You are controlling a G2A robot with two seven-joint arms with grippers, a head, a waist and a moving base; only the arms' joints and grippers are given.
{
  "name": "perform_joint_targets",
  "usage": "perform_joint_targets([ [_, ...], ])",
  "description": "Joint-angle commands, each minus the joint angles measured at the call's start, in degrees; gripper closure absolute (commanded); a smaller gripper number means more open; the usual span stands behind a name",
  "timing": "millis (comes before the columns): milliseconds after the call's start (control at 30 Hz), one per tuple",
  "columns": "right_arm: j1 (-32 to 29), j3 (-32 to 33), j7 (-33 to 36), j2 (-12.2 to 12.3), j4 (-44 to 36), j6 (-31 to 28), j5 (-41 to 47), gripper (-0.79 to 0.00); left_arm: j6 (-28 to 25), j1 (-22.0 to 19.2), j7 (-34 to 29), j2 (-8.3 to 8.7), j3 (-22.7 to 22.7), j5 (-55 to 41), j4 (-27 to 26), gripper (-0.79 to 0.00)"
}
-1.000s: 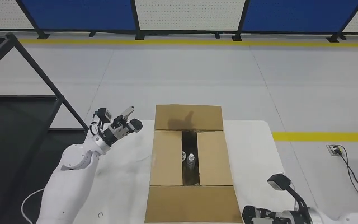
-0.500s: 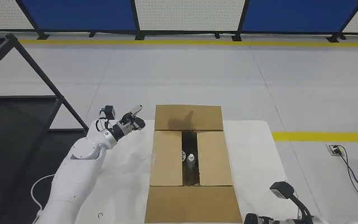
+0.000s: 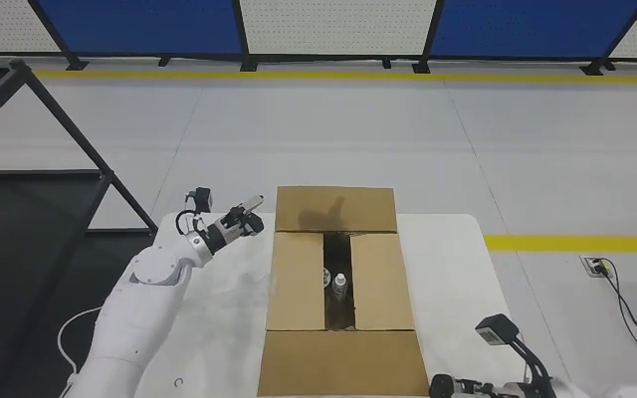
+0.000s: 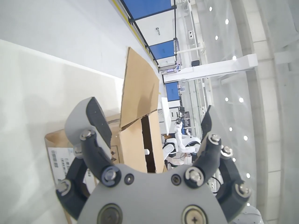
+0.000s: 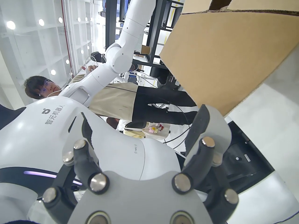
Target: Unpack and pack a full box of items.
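Quick look from my end. The white table (image 3: 224, 318) sits on a pale grey floor (image 3: 299, 129), with a yellow line (image 3: 328, 74) along the far side. Blue and white partition panels (image 3: 139, 25) stand behind that line. A black metal frame (image 3: 60, 129) stands off to the left.

The cardboard box (image 3: 381, 281) is in the middle of the table. Its two side flaps are folded in, with a narrow gap between them, and the far flap (image 3: 335, 208) and near flap (image 3: 343, 362) are folded out.

From the top view I can see down into the gap, where there's a bottle with a white cap (image 3: 339, 284) and something darker beside it that I can't make out. The left wrist view gives me the box's side wall with its printed label (image 4: 58, 157) and the far flap tilted up.

The left gripper (image 4: 151, 108) is spread wide with nothing in it, above the table just beside the box's far left corner. The right gripper (image 5: 144, 117) is also spread and empty, down low by the near right corner. From there I'm looking at the upper face of the near flap.
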Motion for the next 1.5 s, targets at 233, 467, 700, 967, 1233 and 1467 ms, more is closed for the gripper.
perform_joint_targets([
  [233, 0.5, -2.1, 0.9, 0.4, 1.7, 0.3, 1.2, -0.785, -5.8, -4.2, 2.0, -2.66, 4.7, 3.6, 6.6, -0.785],
  [467, 0.6, -3.1, 3.1, 0.7, 2.7, 0.8, 2.6, -0.785, -10.0, -7.2, 4.1, -5.29, 7.7, 4.7, 11.7, -0.785],
  [700, 1.6, -4.8, 4.2, 1.0, 3.9, 1.4, 3.6, -0.785, -15.4, -8.5, 3.9, -6.57, 7.9, 3.3, 14.4, -0.785],
  [967, 3.7, -6.8, 4.3, 1.1, 5.5, 2.1, 7.1, -0.785, -23.0, -7.9, 1.9, -6.30, 7.0, 2.3, 15.2, -0.785],
  [1233, 6.3, -7.8, 4.3, 1.2, 7.3, 2.8, 10.6, -0.785, -29.1, -5.5, -2.7, -5.24, 5.3, -0.6, 13.1, -0.785],
  [1467, 5.9, -2.8, 2.5, 1.9, 7.7, 2.7, 10.7, -0.785, -28.9, -2.7, -4.2, -3.81, 4.5, -2.8, 7.5, -0.785],
])
